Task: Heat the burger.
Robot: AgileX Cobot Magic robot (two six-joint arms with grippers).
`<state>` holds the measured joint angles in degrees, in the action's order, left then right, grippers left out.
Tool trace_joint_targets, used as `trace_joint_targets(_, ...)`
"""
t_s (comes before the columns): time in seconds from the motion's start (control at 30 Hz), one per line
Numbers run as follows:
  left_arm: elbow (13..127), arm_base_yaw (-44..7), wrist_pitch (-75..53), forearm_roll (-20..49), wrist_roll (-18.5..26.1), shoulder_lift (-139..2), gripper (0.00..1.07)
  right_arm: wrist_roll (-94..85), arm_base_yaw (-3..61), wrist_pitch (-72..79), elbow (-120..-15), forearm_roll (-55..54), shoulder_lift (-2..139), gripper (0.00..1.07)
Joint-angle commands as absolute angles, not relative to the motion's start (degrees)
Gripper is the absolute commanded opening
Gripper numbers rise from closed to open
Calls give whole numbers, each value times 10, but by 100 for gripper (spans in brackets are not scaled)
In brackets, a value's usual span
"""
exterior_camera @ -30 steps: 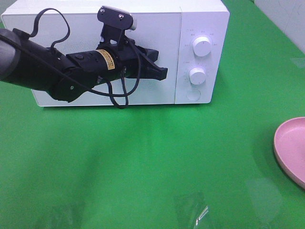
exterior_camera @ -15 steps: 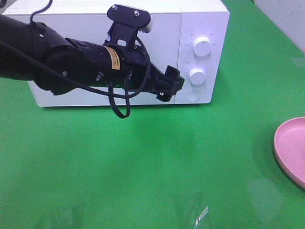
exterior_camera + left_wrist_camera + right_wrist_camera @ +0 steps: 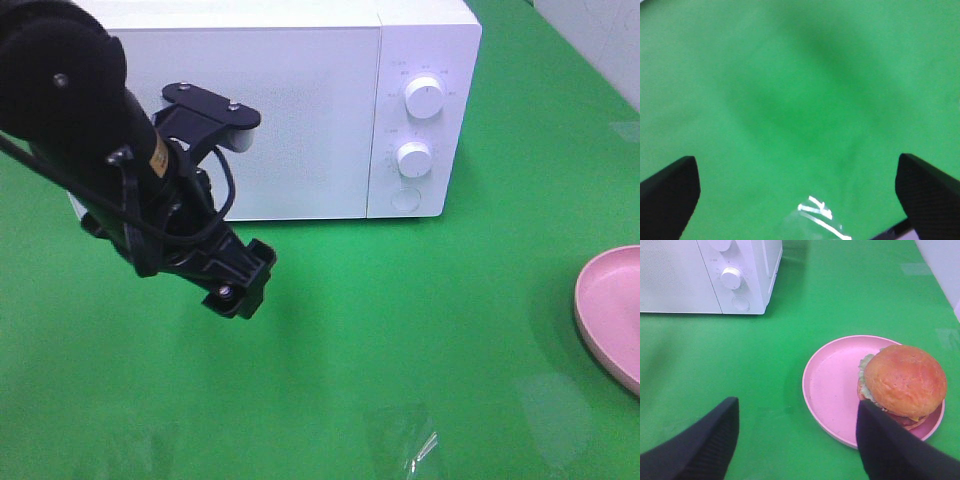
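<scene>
pink plate (image 3: pixel 827 390): holds the burger (image 3: pixel 904 382)
left gripper (image 3: pixel 797 192): open, pulled back from the microwave (image 3: pixel 300 110)
right gripper (image 3: pixel 797 440): open, empty

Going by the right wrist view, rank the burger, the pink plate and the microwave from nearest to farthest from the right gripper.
1. The burger, just past one finger of the right gripper, sitting at the plate's edge.
2. The pink plate, under the burger; its bare part lies ahead of the open jaws. Close to the burger in rank.
3. The microwave, far off across the green cloth, door shut.

One microwave (image 3: pixel 270 110), two knobs (image 3: pixel 424 98), one pink plate (image 3: pixel 835 390), one burger (image 3: pixel 904 381).
</scene>
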<state>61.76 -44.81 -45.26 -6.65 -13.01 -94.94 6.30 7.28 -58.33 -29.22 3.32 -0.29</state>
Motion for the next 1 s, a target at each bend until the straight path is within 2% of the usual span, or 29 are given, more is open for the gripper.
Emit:
trace_joint_targets(0.03, 615, -445, -537, -57, -132, -914, 99, 68, 70, -575, -292, 36, -17, 66)
trace_joint_targets(0.13, 615, -430, -561, -57, -132, -898, 99, 68, 70, -575, -292, 36, -17, 66)
trace_joint_targets(0.17, 615, -408, -586, -57, -132, -883, 99, 68, 70, -575, -292, 36, -17, 66)
trace_joint_targets(0.2, 615, -408, -586, -57, -132, -883, 99, 68, 70, -575, -292, 36, -17, 66)
trace_joint_targets(0.23, 615, -376, -605, -57, -130, -868, 99, 68, 70, -575, -292, 36, -17, 66)
trace_joint_targets(0.27, 615, -376, -605, -57, -130, -868, 99, 68, 70, -575, -292, 36, -17, 66)
trace_joint_targets(0.33, 615, -321, -632, -56, -120, -841, 99, 68, 70, -575, -292, 36, -17, 66)
trace_joint_targets(0.37, 615, -321, -632, -56, -120, -841, 99, 68, 70, -575, -292, 36, -17, 66)
trace_joint_targets(0.4, 615, -281, -651, -51, -103, -825, 99, 68, 70, -575, -292, 36, -17, 66)
trace_joint_targets(0.43, 615, -281, -651, -51, -103, -825, 99, 68, 70, -575, -292, 36, -17, 66)
trace_joint_targets(0.47, 615, -238, -668, -44, -84, -808, 99, 68, 70, -575, -292, 36, -17, 66)
trace_joint_targets(0.5, 615, -238, -668, -44, -84, -808, 99, 68, 70, -575, -292, 36, -17, 66)
trace_joint_targets(0.53, 615, -187, -682, -34, -64, -790, 99, 68, 70, -575, -292, 36, -17, 66)
trace_joint_targets(0.57, 615, -187, -682, -34, -64, -790, 99, 68, 70, -575, -292, 36, -17, 66)
trace_joint_targets(0.6, 615, -138, -696, -30, -42, -768, 99, 68, 70, -575, -292, 36, -17, 66)
trace_joint_targets(0.67, 615, -119, -700, -30, -32, -759, 99, 68, 70, -575, -292, 36, -17, 66)
trace_joint_targets(0.7, 615, -74, -708, -30, -13, -739, 99, 68, 70, -575, -292, 36, -17, 66)
trace_joint_targets(0.73, 615, -74, -708, -30, -13, -739, 99, 68, 70, -575, -292, 36, -17, 66)
trace_joint_targets(0.77, 613, -23, -710, -26, 6, -716, 99, 68, 70, -575, -292, 36, -17, 66)
trace_joint_targets(0.8, 613, -23, -710, -26, 6, -716, 99, 68, 70, -575, -292, 36, -17, 66)
trace_joint_targets(0.83, 604, 27, -709, -13, 25, -690, 99, 68, 70, -575, -292, 36, -17, 66)
trace_joint_targets(0.87, 604, 27, -709, -13, 25, -690, 99, 68, 70, -575, -292, 36, -17, 66)
trace_joint_targets(0.9, 584, 58, -702, 3, 33, -662, 99, 68, 70, -575, -292, 36, -17, 66)
trace_joint_targets(1.0, 536, 72, -669, 16, 33, -610, 99, 68, 70, -575, -292, 36, -17, 66)
